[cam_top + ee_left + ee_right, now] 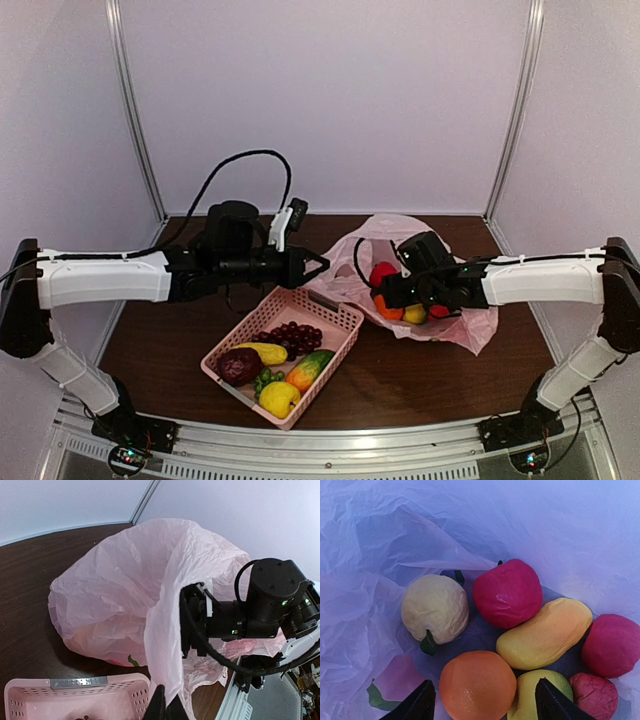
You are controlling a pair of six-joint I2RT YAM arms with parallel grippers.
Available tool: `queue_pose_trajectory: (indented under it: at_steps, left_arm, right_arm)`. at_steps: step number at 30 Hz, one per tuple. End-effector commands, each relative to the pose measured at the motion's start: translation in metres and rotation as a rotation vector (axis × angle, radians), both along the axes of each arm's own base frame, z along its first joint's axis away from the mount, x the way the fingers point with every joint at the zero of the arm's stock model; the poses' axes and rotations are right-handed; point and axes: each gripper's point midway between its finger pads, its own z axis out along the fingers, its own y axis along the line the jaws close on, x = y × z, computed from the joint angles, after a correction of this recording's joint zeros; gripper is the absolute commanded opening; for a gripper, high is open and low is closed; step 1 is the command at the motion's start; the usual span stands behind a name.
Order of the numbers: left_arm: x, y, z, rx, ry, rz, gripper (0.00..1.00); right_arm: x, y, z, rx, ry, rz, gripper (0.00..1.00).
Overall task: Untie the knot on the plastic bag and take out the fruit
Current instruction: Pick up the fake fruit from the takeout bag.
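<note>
Pinching a fold of the plastic bag between closed jaws, your left gripper holds the pink film up just beyond the basket. Your right gripper is down inside the bag, jaws spread wide and gripping nothing, one fingertip on either side of the orange. The fruit lies clustered on the bag's floor: a red apple, a pale yellow one with a leaf, and an oblong yellow one just beside the orange.

Overhead camera looks down from behind the near edge over the dark wooden bench. Left wrist faces the crinkly translucent pink plastic bag nearby; right wrist peers close inside it (bag shared by all).
</note>
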Motion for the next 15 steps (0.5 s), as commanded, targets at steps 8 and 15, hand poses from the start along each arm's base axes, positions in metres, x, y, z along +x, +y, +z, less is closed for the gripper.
queue_pose_trajectory:
  at_steps: [8,15]
  left_arm:
    - [0.009,0.001,0.014,-0.004,-0.048,0.043,0.2]
    - [0.009,0.004,0.017,-0.004,-0.056,0.053,0.41]
  right_arm:
    - [0.007,0.011,-0.04,-0.054,0.112,-0.033,0.77]
    - [0.009,0.015,-0.062,-0.089,0.16,-0.036,0.82]
